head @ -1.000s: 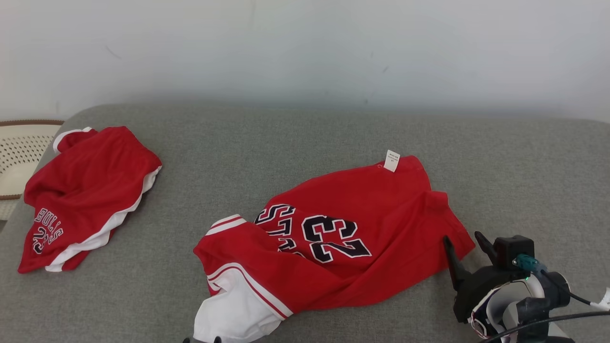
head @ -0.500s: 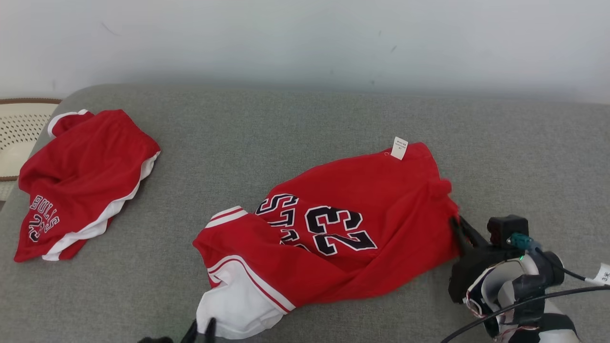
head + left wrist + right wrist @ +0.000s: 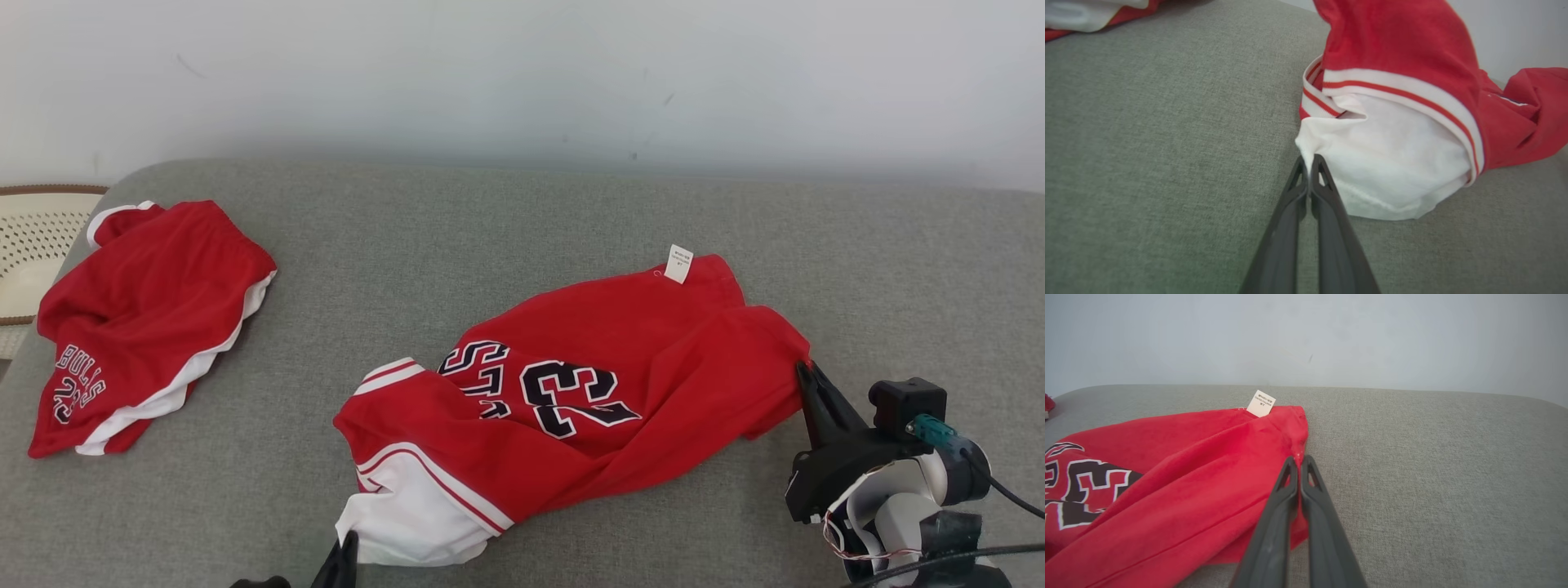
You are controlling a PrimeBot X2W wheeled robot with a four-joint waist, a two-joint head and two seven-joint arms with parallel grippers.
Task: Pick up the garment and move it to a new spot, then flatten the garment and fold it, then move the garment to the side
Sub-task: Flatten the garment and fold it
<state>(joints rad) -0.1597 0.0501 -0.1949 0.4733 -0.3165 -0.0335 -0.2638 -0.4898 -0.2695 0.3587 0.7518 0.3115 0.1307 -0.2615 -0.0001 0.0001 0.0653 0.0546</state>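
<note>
A crumpled red basketball jersey with a black 23 and a white panel (image 3: 588, 408) lies across the middle of a grey woven fabric cushion (image 3: 490, 237). At the cushion's near edge, the left gripper (image 3: 1309, 160) has its jaws pinched on the white panel's corner. Toward the cushion's right end, the right gripper (image 3: 1299, 459) is clamped on a red hem corner. Both bites look thin, taking only an edge of cloth, so a lift could pull it free. Uneven lifting could also leave the jersey twisted.
</note>
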